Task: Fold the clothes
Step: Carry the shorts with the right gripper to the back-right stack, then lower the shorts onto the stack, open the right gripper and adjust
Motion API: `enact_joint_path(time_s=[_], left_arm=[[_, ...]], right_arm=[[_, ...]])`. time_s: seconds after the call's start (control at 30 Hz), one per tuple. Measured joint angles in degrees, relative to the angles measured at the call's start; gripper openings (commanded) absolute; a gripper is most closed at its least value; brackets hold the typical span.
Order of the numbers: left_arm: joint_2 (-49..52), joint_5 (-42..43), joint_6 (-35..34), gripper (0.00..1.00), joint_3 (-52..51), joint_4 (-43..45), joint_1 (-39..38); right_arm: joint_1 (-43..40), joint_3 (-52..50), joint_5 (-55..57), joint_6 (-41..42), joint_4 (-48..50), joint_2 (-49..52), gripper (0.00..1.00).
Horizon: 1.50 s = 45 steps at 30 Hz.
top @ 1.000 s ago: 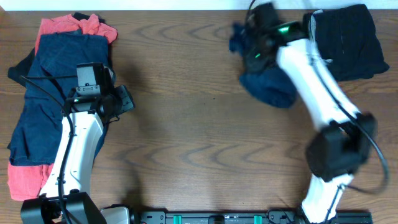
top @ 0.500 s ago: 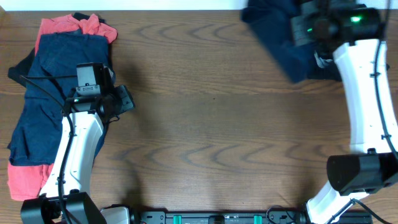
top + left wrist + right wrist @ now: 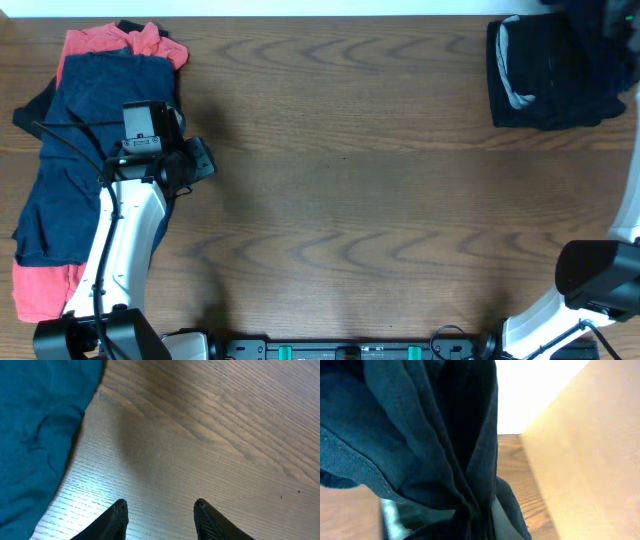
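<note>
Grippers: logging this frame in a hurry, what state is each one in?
Left gripper: open, empty, over the table.
Right gripper: shut on a bunched navy garment.

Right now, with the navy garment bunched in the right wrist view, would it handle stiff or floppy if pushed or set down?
Probably very floppy: the navy garment hangs in deep, loose folds gathered to one pinched point. Likely light, since the thin fabric drapes freely. Set down, it would probably land crumpled rather than keep any shape.
</note>
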Motion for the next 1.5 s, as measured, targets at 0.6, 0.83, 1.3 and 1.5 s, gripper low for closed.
enact_joint_path(time_s=[0.6,0.83,1.3,1.5], left_arm=[[0.0,0.0,0.0,0.46,0.0,0.26,0.0],[0.0,0.0,0.0,0.46,0.0,1.05,0.0],[0.0,0.0,0.0,0.46,0.0,1.36,0.0],[0.0,0.0,0.0,0.46,0.0,1.4,0.0]], right_arm=[[-5.57,0.35,3.21,-6.58,16.31,13.77,0.01],[-6.1,0.37,3.37,-6.97,19.67,14.99,0.01],[-6.23,0.37,3.54,-6.95,19.43,21.05,0.01],[-5.31,0.52,3.56,-6.97,15.85,21.35,0.01]])
